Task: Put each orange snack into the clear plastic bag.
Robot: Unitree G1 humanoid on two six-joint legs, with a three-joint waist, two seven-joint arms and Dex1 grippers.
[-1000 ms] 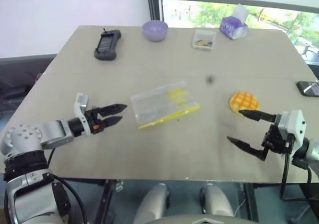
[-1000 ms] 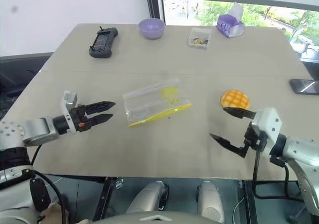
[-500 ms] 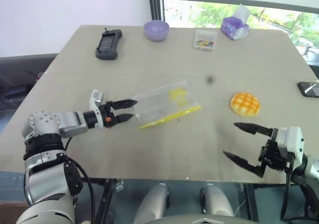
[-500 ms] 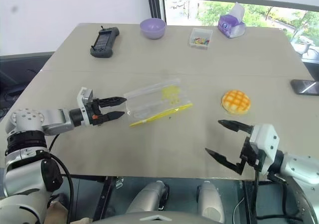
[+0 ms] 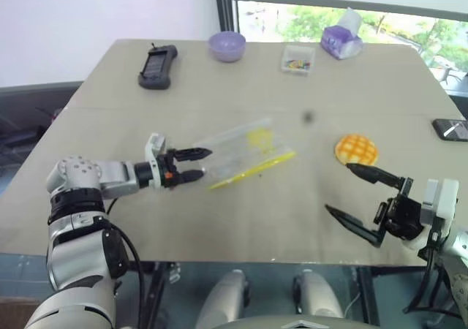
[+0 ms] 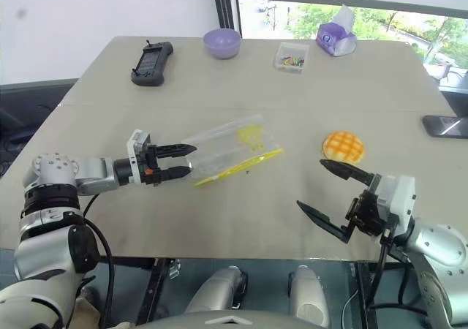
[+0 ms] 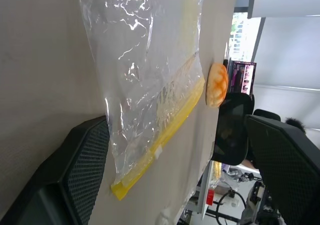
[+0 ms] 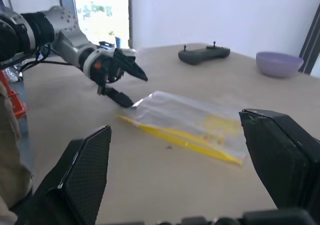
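Your clear plastic bag (image 5: 241, 156) lies flat near the middle of the frame on the beige table (image 5: 292, 212), its yellow seal strip (image 5: 252, 170) along the lower edge. It looks thin, limp and slippery, so it will likely slide or crumple rather than lift cleanly; a hold on the short end near the strip, where the film is stiffest, seems the best place to pinch it. The one orange snack (image 5: 356, 149) you can see sits to the right of the bag and well apart from it, a round bun with a criss-cross top. It appears light and soft, so a gentle squeeze across its sides should do, and too much force may dent it. Your left gripper (image 5: 191, 164) reaches in from the lower left, low over the table and nearly level, its two black fingers parted and empty, with the tips at the bag's left end; whether they touch the film cannot be told. Your right gripper (image 5: 360, 193) hangs at the lower right of the frame, just below the snack, with its fingers spread wide and holding nothing, the upper finger pointing toward the bun without reaching it.
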